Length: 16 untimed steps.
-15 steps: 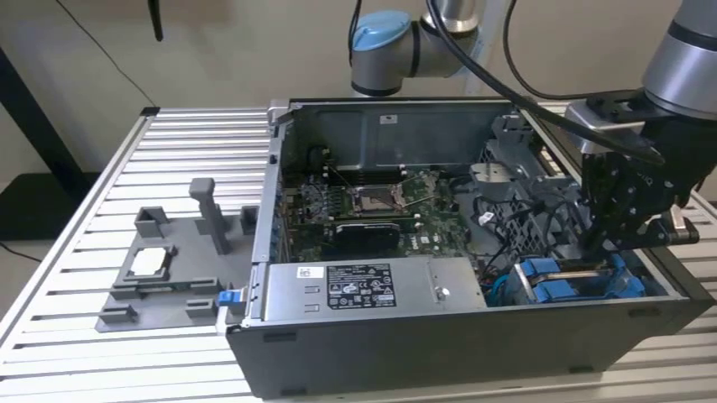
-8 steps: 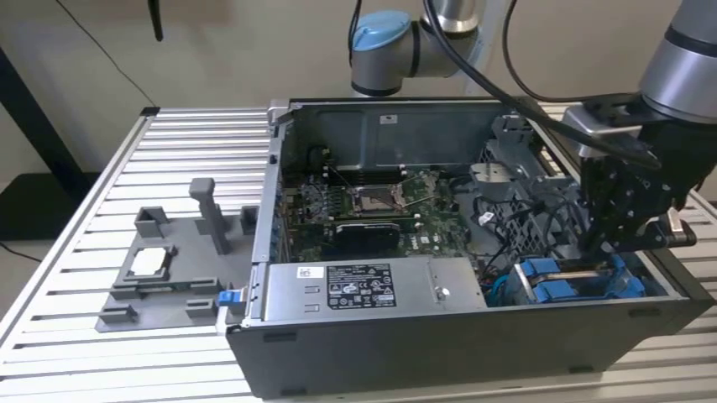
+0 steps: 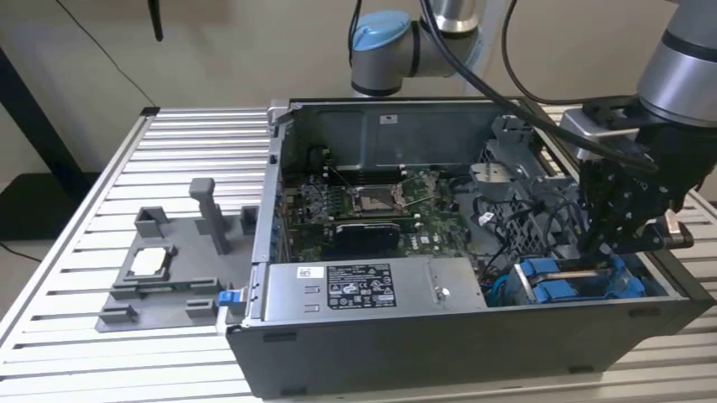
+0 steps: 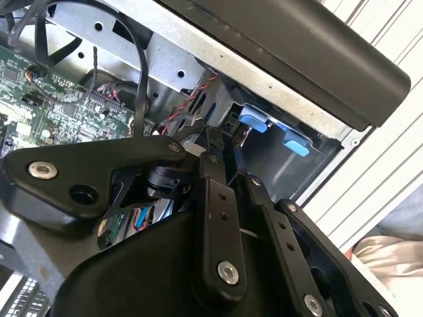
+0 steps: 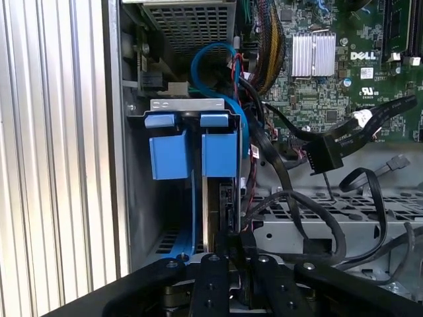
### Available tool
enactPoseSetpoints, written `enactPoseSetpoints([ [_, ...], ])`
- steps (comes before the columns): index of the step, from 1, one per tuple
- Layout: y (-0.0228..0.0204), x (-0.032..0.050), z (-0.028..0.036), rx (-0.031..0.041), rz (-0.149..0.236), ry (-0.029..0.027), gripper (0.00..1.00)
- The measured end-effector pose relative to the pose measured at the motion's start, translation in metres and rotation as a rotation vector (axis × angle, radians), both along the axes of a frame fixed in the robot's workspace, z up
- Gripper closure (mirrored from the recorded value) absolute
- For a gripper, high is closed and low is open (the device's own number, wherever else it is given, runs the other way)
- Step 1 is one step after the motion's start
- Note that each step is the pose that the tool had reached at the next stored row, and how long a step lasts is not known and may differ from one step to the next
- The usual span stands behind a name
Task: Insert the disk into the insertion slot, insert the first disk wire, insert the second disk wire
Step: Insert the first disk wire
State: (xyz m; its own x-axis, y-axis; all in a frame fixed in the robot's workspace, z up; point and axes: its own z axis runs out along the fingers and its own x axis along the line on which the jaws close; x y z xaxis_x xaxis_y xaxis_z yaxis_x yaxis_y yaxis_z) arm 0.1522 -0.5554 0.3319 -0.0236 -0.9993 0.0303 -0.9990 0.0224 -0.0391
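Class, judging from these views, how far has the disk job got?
Looks done: the disk sits deep in the slot. In hand: the gripper is at the disk's edge. Left, it seems: a black wire connector lies unplugged near the slot.

Grey tray (image 3: 168,290) beside open computer case (image 3: 448,344)

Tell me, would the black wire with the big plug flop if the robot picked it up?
Probably floppy: the wire bends and drapes loosely across the motherboard. Its plug looks hard and blocky, so likely stiff. Probably light, being thin.
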Motion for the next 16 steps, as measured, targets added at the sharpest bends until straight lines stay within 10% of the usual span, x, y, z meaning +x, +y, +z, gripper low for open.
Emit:
enactPoseSetpoints([
  [6, 0.0000, 0.0000, 0.0007, 0.0003, 0.000, 0.0000, 0.74],
  [16, 0.0000, 0.0000, 0.0317, 0.0000, 0.000, -0.0008, 0.74],
])
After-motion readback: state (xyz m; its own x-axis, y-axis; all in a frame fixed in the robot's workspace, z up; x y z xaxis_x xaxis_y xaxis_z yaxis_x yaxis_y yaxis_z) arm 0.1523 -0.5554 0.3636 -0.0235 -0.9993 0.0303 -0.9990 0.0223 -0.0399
